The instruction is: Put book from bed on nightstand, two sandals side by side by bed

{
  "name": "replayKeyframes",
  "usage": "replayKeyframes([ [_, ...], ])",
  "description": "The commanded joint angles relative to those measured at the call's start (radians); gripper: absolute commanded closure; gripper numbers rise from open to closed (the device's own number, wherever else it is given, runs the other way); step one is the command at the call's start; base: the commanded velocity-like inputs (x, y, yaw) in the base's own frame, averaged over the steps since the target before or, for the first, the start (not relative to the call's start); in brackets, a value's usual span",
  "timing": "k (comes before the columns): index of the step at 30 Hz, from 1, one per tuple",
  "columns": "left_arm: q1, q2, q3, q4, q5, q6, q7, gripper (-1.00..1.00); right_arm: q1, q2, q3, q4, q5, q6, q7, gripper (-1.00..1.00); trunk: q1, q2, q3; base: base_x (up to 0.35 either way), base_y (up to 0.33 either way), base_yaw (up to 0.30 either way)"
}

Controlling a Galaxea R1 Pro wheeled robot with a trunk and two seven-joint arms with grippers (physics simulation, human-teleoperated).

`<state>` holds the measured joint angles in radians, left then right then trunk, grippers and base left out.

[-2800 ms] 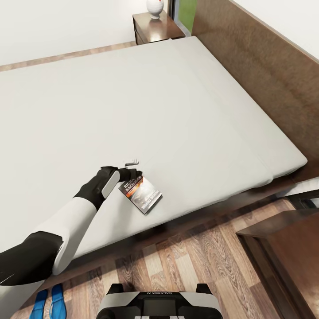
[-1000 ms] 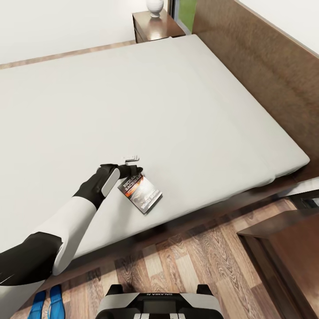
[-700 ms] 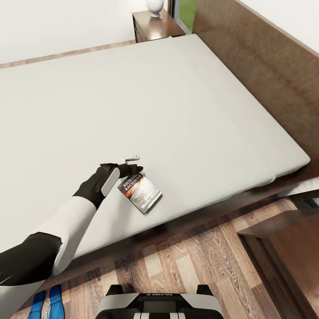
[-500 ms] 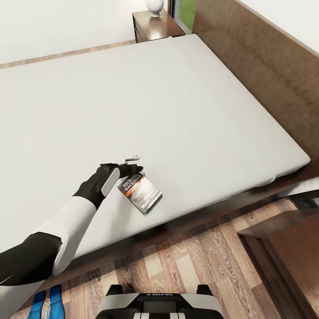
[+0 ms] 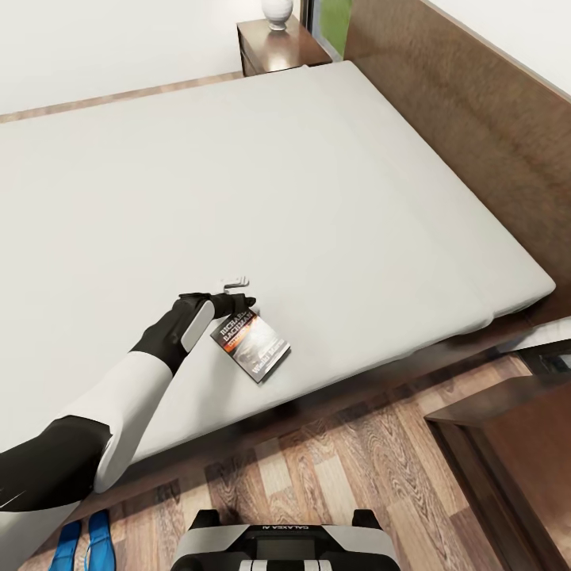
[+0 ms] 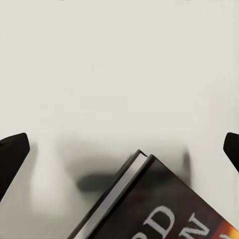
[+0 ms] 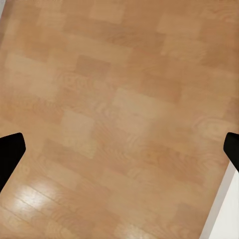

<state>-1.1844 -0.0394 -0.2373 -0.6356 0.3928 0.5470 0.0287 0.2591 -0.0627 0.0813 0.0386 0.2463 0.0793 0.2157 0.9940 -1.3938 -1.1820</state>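
On bed [image 5: 317,182], left hand [image 5: 236,293] wide over book [image 5: 252,345] corner; grasp step, next close on it

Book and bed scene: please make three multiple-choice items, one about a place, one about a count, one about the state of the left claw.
1. Where does the book lie?
A. on the floor
B. on the mattress near its edge
C. on the nightstand

2. How many sandals show on the floor?
A. two
B. one
C. four

3. How is the left claw?
A. shut on the book
B. shut on a sandal
C. open at the book's corner

Answers:
1 B, the book rests flat on the grey mattress close to the near edge.
2 A, two blue sandals lie side by side at the lower left of the head view.
3 C, the left wrist view shows the fingers wide apart with the book's corner between them.
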Motion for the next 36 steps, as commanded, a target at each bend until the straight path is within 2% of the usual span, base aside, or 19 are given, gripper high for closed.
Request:
replayKeyframes([
  [1, 0.000, 0.001, -0.002, 0.061, 0.015, 0.001, 0.000, -1.00, 0.000, 0.000, 0.008, -0.002, 0.001, 0.003, 0.004, -1.00, 0.000, 0.000, 0.000, 0.000, 0.000, 0.000],
  [9, 0.000, 0.001, -0.002, 0.061, 0.015, 0.001, 0.000, -1.00, 0.000, 0.000, 0.008, -0.002, 0.002, 0.003, 0.004, -1.00, 0.000, 0.000, 0.000, -0.009, 0.000, 0.000],
  [17, 0.001, 0.001, -0.002, 0.061, 0.015, 0.001, 0.002, -1.00, 0.001, 0.000, 0.008, -0.002, 0.002, 0.003, 0.004, -1.00, 0.000, 0.000, 0.000, -0.137, 0.000, 0.000],
  [26, 0.001, 0.002, -0.002, 0.060, 0.014, -0.001, 0.005, -1.00, 0.000, 0.000, 0.008, -0.002, 0.035, 0.003, 0.003, -1.00, 0.000, 0.000, 0.000, -0.045, 0.000, 0.000],
  [36, 0.001, 0.002, -0.002, 0.060, 0.014, -0.001, 0.006, -1.00, 0.000, 0.000, 0.008, -0.002, 0.044, 0.003, 0.002, -1.00, 0.000, 0.000, 0.000, -0.006, 0.000, 0.000],
])
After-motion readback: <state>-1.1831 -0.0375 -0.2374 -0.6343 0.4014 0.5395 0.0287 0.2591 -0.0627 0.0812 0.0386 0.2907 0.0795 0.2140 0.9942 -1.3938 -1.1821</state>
